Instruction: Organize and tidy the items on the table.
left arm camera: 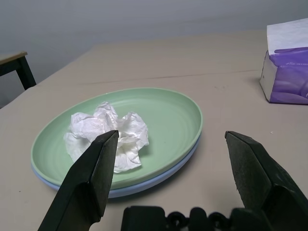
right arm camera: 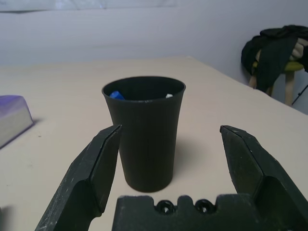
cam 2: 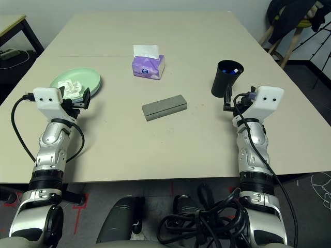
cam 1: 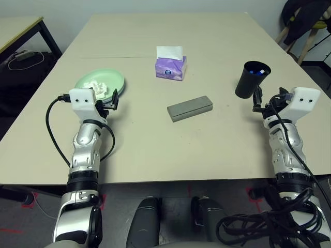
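A pale green plate (cam 1: 103, 80) sits stacked on a pale blue plate (left arm camera: 159, 177) at the table's left, with crumpled white tissue (left arm camera: 110, 134) on top. My left gripper (left arm camera: 171, 166) is open just short of the plates' near rim. A black cup (cam 1: 252, 79) stands upright at the right with the blue-capped pen (right arm camera: 115, 95) inside it. My right gripper (right arm camera: 168, 161) is open, close in front of the cup. The grey glasses case (cam 1: 190, 108) lies shut mid-table. The sunglasses are out of view.
A purple tissue box (cam 1: 171, 66) stands behind the case on the beige table (cam 1: 165, 150). A black-legged desk (cam 1: 20, 31) is off the far left; a stool with dark clothing (cam 1: 307, 23) is at the far right.
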Robot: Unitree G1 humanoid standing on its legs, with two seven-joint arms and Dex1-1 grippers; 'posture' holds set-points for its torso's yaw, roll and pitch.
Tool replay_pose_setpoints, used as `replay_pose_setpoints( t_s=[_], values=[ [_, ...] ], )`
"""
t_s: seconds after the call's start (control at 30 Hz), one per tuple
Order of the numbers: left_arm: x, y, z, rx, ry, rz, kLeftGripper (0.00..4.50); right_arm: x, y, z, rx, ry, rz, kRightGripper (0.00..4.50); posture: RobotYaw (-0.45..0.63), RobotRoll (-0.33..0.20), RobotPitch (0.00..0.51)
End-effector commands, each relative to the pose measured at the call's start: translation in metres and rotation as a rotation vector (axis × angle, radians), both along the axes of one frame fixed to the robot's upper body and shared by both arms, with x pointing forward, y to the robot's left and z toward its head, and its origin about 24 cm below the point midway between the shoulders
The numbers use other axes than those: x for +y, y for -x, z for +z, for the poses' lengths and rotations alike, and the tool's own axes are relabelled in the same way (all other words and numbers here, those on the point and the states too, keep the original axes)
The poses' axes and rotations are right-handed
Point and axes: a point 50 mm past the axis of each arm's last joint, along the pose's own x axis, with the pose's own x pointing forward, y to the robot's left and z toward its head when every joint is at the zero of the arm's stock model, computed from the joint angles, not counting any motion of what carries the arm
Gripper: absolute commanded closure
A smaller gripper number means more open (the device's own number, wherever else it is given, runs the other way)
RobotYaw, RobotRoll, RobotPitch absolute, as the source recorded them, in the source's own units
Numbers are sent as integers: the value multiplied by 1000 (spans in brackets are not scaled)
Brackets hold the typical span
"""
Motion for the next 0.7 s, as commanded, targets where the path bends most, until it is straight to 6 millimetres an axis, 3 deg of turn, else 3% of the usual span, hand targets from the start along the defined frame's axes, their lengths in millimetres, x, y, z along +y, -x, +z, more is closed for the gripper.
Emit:
replay_pose_setpoints(
  t_s=[0.03,0.7],
  values=[
    [6,3,-6,13,39,20,0,-6,2,0,-10,14,5,26,60,0,86],
    [9,6,-15,32,53,23,0,4,5,-9,36,-22,87,26,54,0,85]
  ],
)
